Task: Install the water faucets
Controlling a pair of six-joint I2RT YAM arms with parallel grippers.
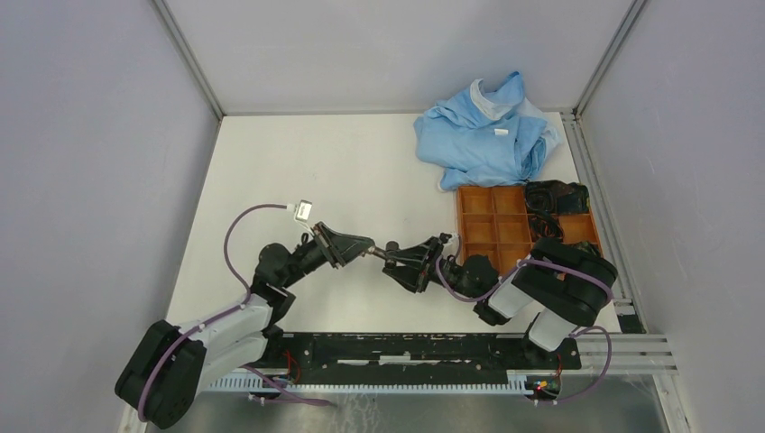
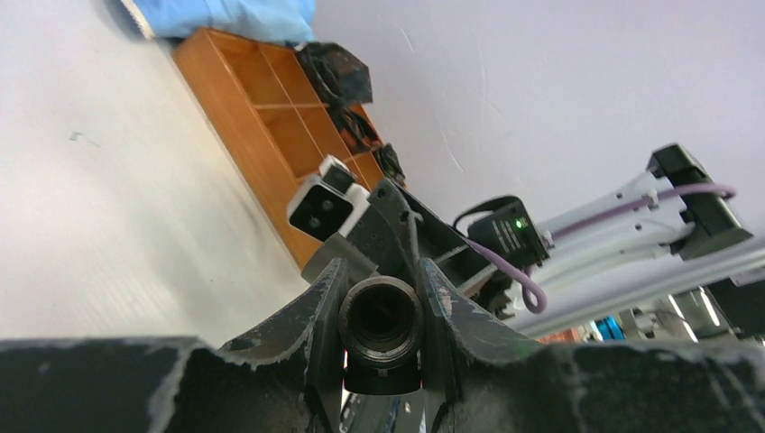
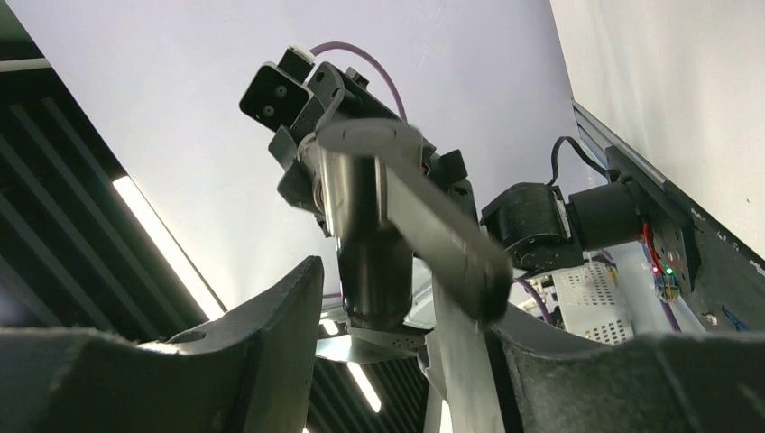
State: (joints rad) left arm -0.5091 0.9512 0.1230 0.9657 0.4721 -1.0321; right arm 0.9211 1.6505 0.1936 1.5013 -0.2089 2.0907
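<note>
Dark grey metal meets over the white bench (image 1: 298,153), where both arms stretch low and inward from the near edge, elbows bent, until their claws face each other tip to tip. The left claw (image 2: 381,287) is clamped tight on the stubby fitting (image 2: 381,317), whose threaded bore faces the wrist camera. The right claw (image 3: 397,289) is narrowed around the T-shaped faucet piece (image 3: 365,207) standing between its fingers, but a sliver of light beside one finger leaves it unclear whether it grips.
</note>
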